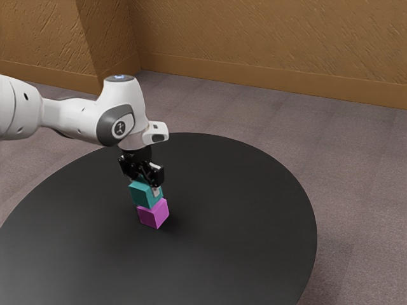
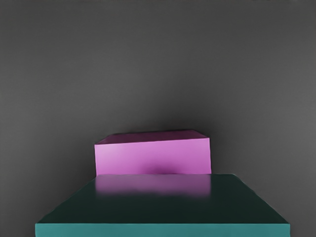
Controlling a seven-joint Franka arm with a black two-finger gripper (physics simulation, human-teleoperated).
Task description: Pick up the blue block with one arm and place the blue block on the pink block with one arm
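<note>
The blue block (image 1: 144,194), teal in shade, sits on top of the pink block (image 1: 153,214) near the middle of the round black table (image 1: 254,210), offset a little toward the exterior view's left. My gripper (image 1: 150,185) comes straight down onto it and is shut on the blue block, its fingers gripping the upper part. In the wrist view the blue block (image 2: 163,207) lies right under my hand, with the pink block (image 2: 153,155) showing just beyond and below it.
The table has bare black surface all around the two stacked blocks. Grey carpet (image 1: 343,140) surrounds the table, and wooden walls (image 1: 254,32) stand at the back.
</note>
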